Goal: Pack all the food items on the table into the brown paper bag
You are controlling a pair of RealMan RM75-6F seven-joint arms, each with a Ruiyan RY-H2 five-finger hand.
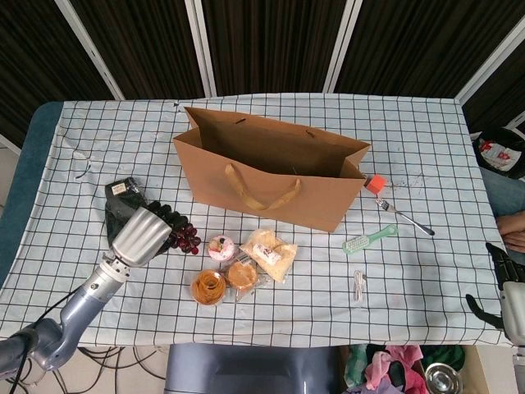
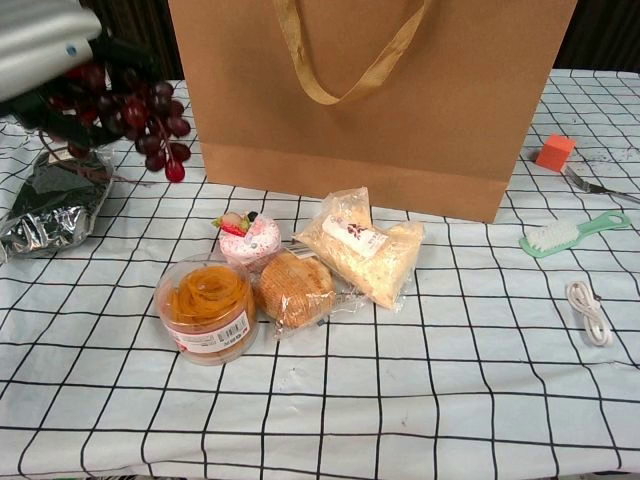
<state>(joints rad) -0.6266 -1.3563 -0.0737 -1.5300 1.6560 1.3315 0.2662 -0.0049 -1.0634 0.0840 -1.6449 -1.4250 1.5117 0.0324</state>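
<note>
Left hand (image 1: 141, 235): I have it gripping the grapes (image 2: 130, 115), lifted off the counter (image 1: 426, 148).
Grapes: bunch hangs downward, left of the paper bag (image 1: 271, 176).
Paper bag: upright, long axis left-right.
Right hand (image 1: 510, 300): its fingers are spread.

One bag (image 1: 271, 176), five foods, one fork (image 1: 404, 215), one brush (image 1: 368, 239).

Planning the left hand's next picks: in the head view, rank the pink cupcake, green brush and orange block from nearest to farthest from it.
From the left hand:
1. Pink cupcake, just to its right.
2. Green brush, further right, past the bag's corner.
3. Orange block, far right, beside the bag.
</note>
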